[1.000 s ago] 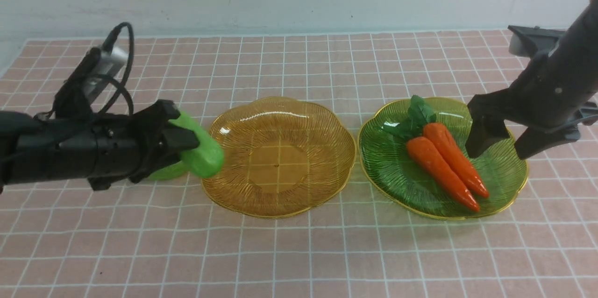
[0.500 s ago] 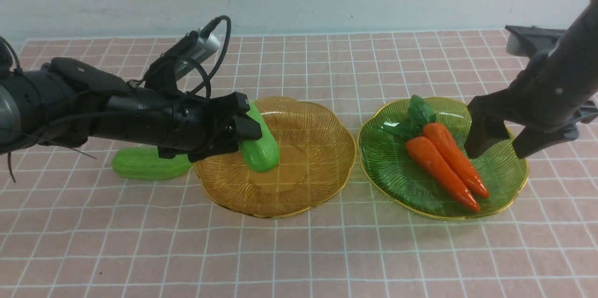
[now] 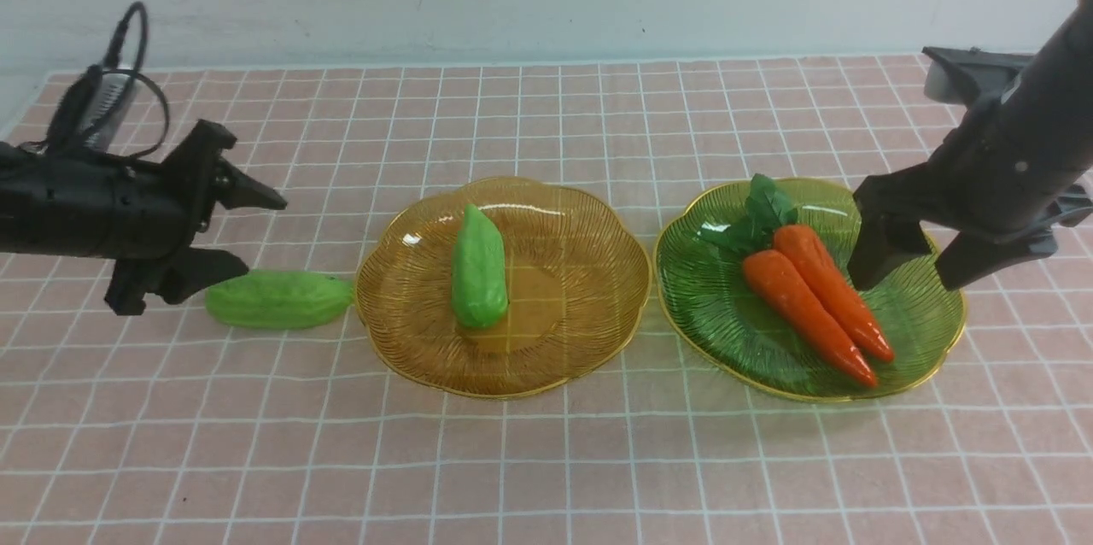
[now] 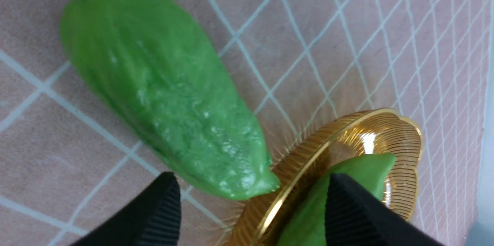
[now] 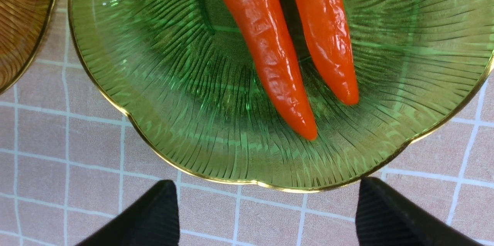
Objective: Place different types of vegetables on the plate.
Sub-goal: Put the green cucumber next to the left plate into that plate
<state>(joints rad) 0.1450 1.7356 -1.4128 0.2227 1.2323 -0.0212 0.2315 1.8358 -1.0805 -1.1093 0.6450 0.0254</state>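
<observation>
Pink checked cloth covers the table [image 3: 546,460], where we see two glass plates side by side. On the amber plate [image 3: 598,229] one cucumber [image 3: 478,272] lies with its long axis running from near edge to far edge, narrow tip toward the far edge. The second cucumber [image 3: 277,299] lies on the cloth parallel to the near edge, one end just beside that plate's rim. The carrots [image 3: 811,297] lie together in the green plate [image 3: 726,331], leaves toward the far edge. Our left claw [image 3: 260,231] is spread wide and empty near the left edge. Our right claw [image 3: 907,282] gapes over the green plate, holding nothing.
</observation>
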